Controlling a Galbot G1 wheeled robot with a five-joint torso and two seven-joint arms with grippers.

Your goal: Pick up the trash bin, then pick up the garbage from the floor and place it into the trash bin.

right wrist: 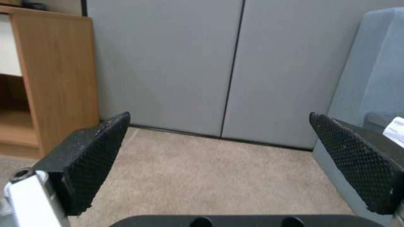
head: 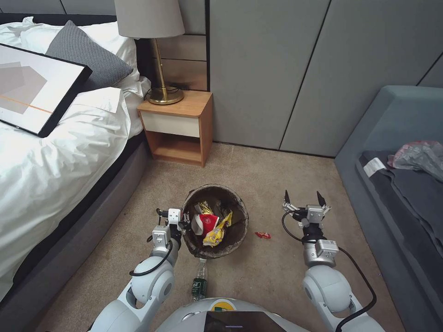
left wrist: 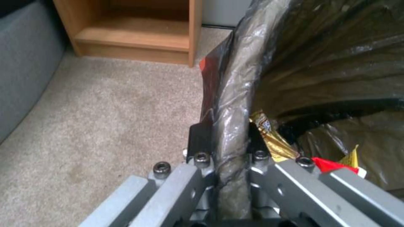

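The trash bin, round and lined with a dark bag, is held over the carpet. My left gripper is shut on its rim, one finger inside and one outside. Inside lie a red-and-white noodle cup, a yellow snack wrapper and a gold wrapper. Garbage on the floor: a small red wrapper just right of the bin, and a green-labelled clear bottle below it, near my torso. My right gripper hovers open to the right of the bin, with nothing between its fingers.
A wooden nightstand with a brass lamp stands at the back. The bed runs along the left. A grey sofa with a translucent plastic bag is at the right. Grey wall panels close the far side.
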